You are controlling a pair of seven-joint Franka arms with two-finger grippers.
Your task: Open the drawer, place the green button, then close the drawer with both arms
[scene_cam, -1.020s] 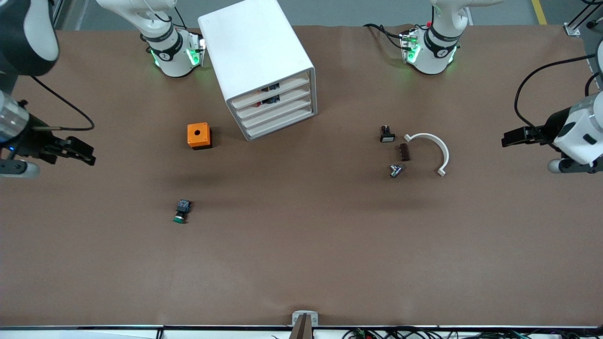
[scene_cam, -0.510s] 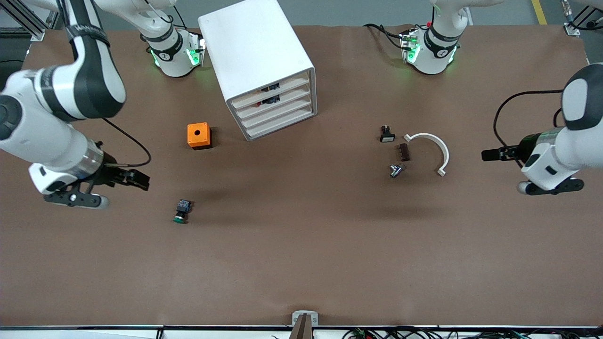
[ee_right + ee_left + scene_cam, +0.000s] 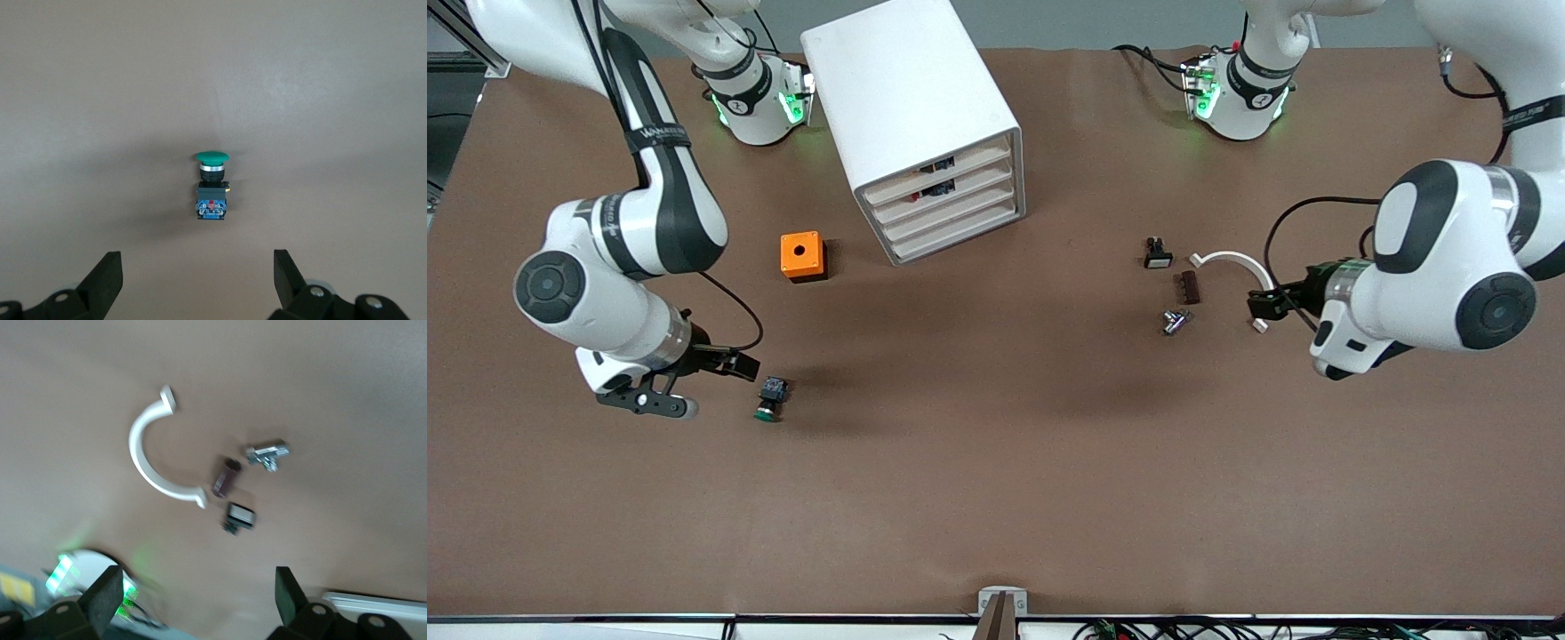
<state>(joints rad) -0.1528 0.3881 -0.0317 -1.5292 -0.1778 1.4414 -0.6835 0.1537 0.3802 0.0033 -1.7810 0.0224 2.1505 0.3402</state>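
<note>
Right claw (image 3: 740, 364) high, fingers spread; left claw (image 3: 1264, 307) high, fingers spread.

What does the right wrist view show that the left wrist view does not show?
Only the right wrist view shows the green button, lying on its side between the open fingers of the right gripper. Only the left wrist view shows the curved white clip, a small brown block, a metal part, a white-capped button and the open left gripper. Both show the brown table.
</note>
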